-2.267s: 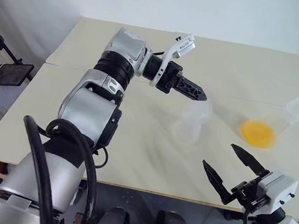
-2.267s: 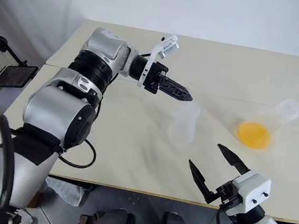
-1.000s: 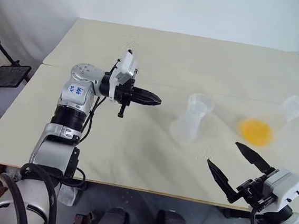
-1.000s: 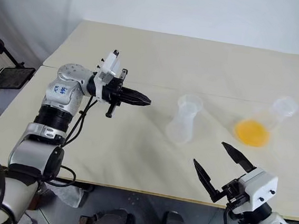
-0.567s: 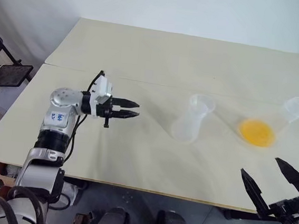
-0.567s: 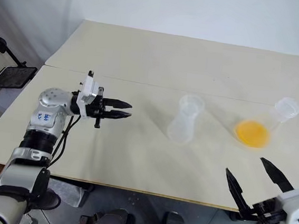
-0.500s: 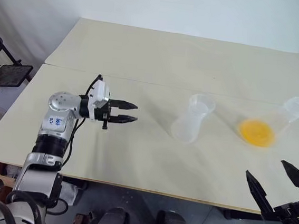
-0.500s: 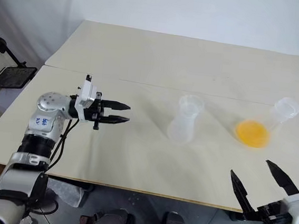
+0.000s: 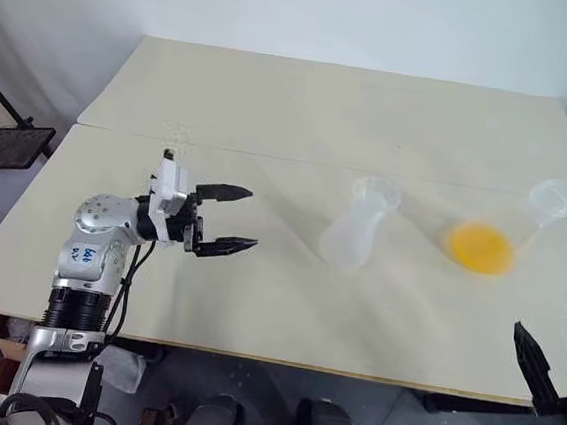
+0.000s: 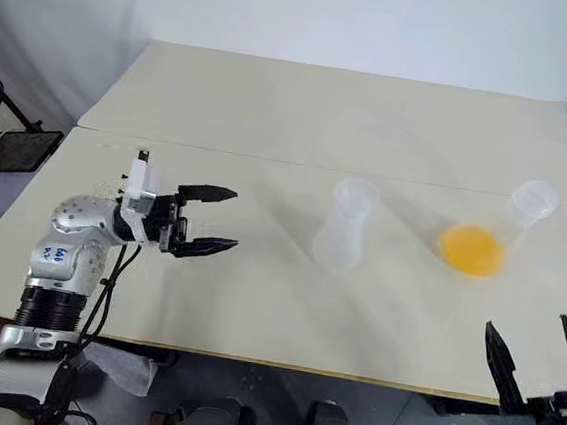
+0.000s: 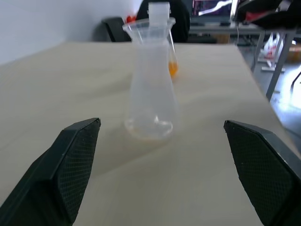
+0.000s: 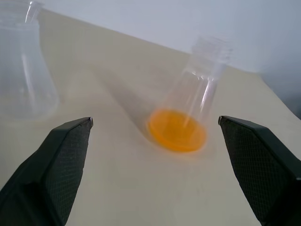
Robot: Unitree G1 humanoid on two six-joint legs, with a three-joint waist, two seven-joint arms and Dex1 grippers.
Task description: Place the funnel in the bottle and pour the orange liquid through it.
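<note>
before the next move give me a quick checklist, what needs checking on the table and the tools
1. Left tool open and empty: ok, fingers spread, nothing between them.
2. Right tool open and empty: ok, fingers wide apart at the table's near edge.
3. Bottle upright and free: ok, it stands alone mid-table, touched by neither tool.
4. Funnel seated in the bottle's neck: cannot tell, a flared clear rim shows at its mouth, but it may be the bottle's own.
5. Orange liquid contained: ok, it sits in the base of the clear flask, with no spill around it.
6. Clear flask within the right tool's path: ok, it stands just ahead of that tool.
</note>
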